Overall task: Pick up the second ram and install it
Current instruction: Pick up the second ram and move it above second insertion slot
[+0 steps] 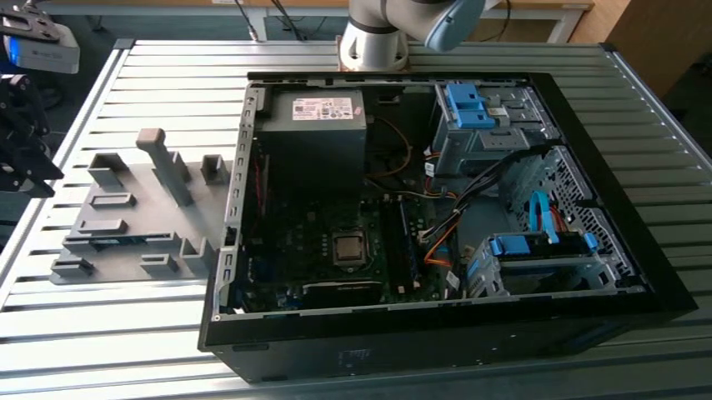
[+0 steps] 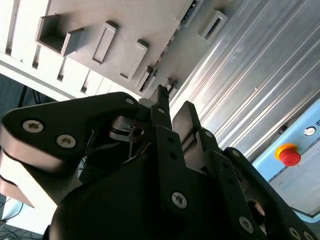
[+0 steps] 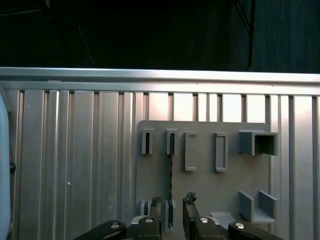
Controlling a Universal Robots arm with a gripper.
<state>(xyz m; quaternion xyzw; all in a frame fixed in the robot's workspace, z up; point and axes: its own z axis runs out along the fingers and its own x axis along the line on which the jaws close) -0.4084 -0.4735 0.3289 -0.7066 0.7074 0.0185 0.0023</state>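
Gripper hovers above grey fixture plate, fingers slightly apart, holding nothing. Second ram stands on edge in plate's holder block, in line with finger gap. In exterior view, plate lies at 9 o'clock from PC case. Your likely risk: off-line descent, so fingertip strikes holder block or tips thin board. First wrist view gives you ram edge against finger gap; exterior view gives motherboard inside case

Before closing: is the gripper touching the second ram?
Apart. The first wrist view shows a gap each side of the second ram, below the open gripper.
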